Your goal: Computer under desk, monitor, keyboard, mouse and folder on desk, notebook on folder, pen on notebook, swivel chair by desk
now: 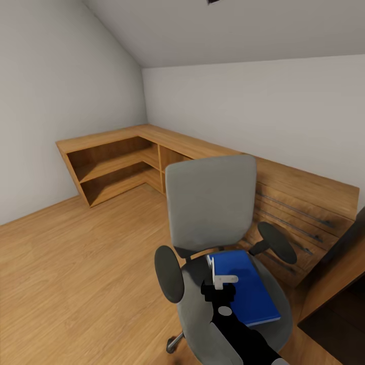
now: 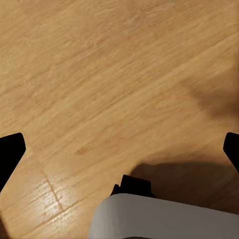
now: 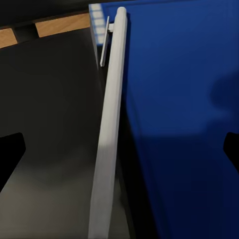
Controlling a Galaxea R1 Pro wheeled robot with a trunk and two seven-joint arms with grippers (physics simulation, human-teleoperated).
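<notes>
Folder (image 1: 246,289) lies flat on the chair (image 1: 213,213) seat, not yet moved. Right gripper (image 1: 221,285) hangs just over its near edge, fingers spread wide either side of the white pen, nothing clamped. Left gripper (image 2: 119,149) also apart, over bare floor (image 2: 99,74). Judged early in the folder step. Desk (image 1: 339,284) cut off at the edge; monitor, keyboard and the rest can't be checked from here.

The blue folder (image 3: 184,124) lies flat on the grey seat of the swivel chair (image 3: 55,129), its white page edge (image 3: 110,129) facing the bare part of the seat; the right gripper's (image 3: 119,154) two dark fingertips (image 3: 10,154) stand wide apart above the folder's edge
</notes>
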